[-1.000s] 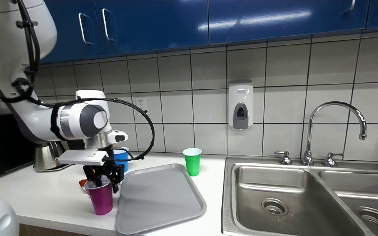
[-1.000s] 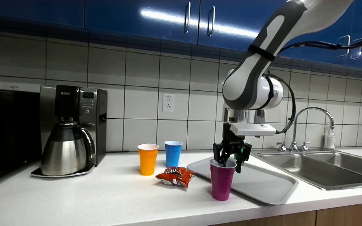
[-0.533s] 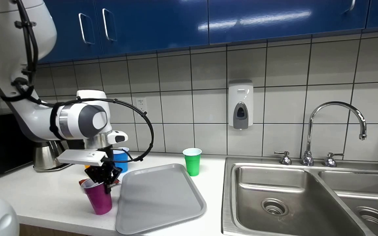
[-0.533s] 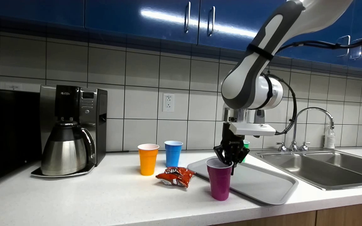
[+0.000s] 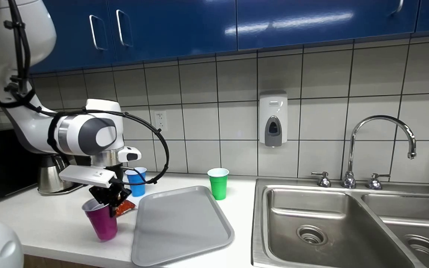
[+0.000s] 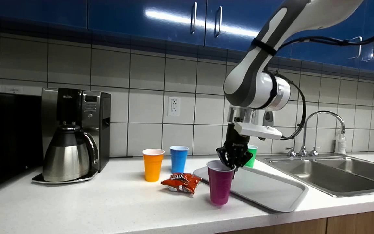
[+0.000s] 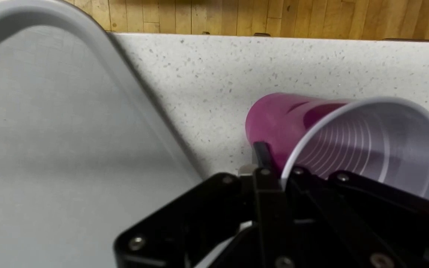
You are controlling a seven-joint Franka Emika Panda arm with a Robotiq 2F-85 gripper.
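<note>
My gripper (image 7: 278, 167) is shut on the side wall of a magenta cup (image 7: 274, 119), at the rim. One finger (image 7: 262, 152) lies along the outside of the cup; the other is inside it and its tip is hidden. In both exterior views the cup (image 5: 102, 224) leans, with its mouth up and its base at or barely above the counter; a faint pink reflection shows under it (image 6: 220, 185). A grey tray (image 5: 184, 223) lies flat beside the cup.
A red chip bag (image 6: 182, 182), an orange cup (image 6: 153, 165) and a blue cup (image 6: 179, 160) stand behind the magenta cup. A green cup (image 5: 219, 186) is past the tray. A coffee maker (image 6: 94, 130) and a sink (image 5: 258, 223) flank the area. The counter's front edge (image 7: 199, 36) is close.
The jaws have gone from open, straddling the cup's wall, to shut on it. The cup has tilted, then moved with my gripper away from the tray and sink side, uncovering more of the chip bag.
</note>
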